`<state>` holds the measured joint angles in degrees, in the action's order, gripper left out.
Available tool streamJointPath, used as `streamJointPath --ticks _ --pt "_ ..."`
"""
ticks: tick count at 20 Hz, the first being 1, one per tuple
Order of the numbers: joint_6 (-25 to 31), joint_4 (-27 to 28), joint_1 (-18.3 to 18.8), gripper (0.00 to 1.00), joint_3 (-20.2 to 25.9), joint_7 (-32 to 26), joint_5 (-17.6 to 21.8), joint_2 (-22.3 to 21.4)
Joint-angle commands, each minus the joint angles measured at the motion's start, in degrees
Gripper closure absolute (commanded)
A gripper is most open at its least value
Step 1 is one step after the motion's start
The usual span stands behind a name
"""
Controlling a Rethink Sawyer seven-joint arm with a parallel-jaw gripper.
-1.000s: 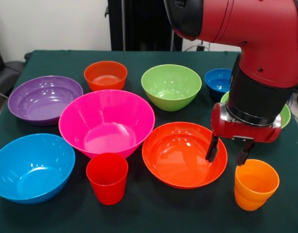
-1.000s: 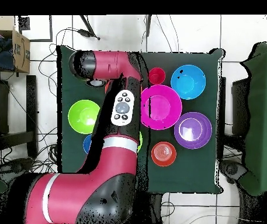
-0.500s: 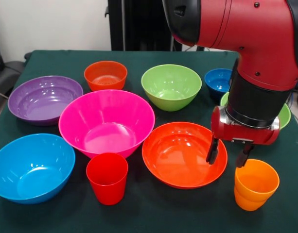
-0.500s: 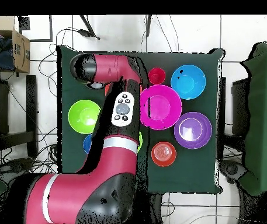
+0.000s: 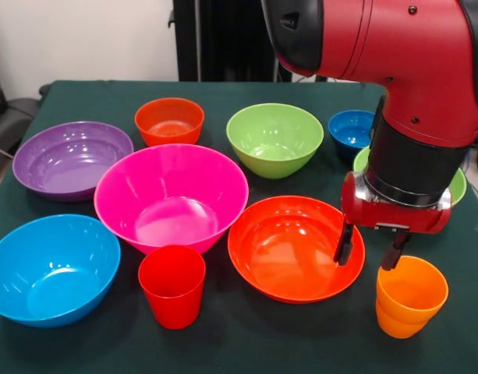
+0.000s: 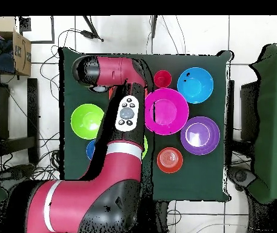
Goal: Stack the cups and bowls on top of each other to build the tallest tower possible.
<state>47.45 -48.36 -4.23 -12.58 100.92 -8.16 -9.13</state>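
In the front view my gripper (image 5: 368, 251) is open and empty. One of its fingers (image 5: 344, 245) hangs over the right rim of the large orange-red bowl (image 5: 285, 249). The other is just above the far rim of the orange cup (image 5: 410, 298). The red cup (image 5: 172, 287) stands upright at the front, also seen in the overhead view (image 6: 162, 79). The pink bowl (image 5: 171, 195), purple bowl (image 5: 71, 158), light blue bowl (image 5: 51, 269), small orange-red bowl (image 5: 169, 121), a lime green bowl (image 5: 274, 139) and the small blue bowl (image 5: 350, 128) stand apart. No tower shows.
A second lime green bowl (image 5: 458, 185) is mostly hidden behind the arm. In the overhead view the arm (image 6: 125, 115) covers the gripper, the orange cup and the large orange-red bowl. A cardboard box (image 6: 20, 51) sits off the table.
My gripper has sunk a little and shifted slightly toward the orange cup. The cups and bowls have not moved.
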Motion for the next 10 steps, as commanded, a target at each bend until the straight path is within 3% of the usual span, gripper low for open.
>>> streamJointPath --ticks 1,10 --pt "-2.41 -2.95 -1.94 0.00 7.07 6.81 -0.51 2.38" --pt "-6.59 -6.42 -3.48 0.00 6.22 10.07 -1.19 1.72"
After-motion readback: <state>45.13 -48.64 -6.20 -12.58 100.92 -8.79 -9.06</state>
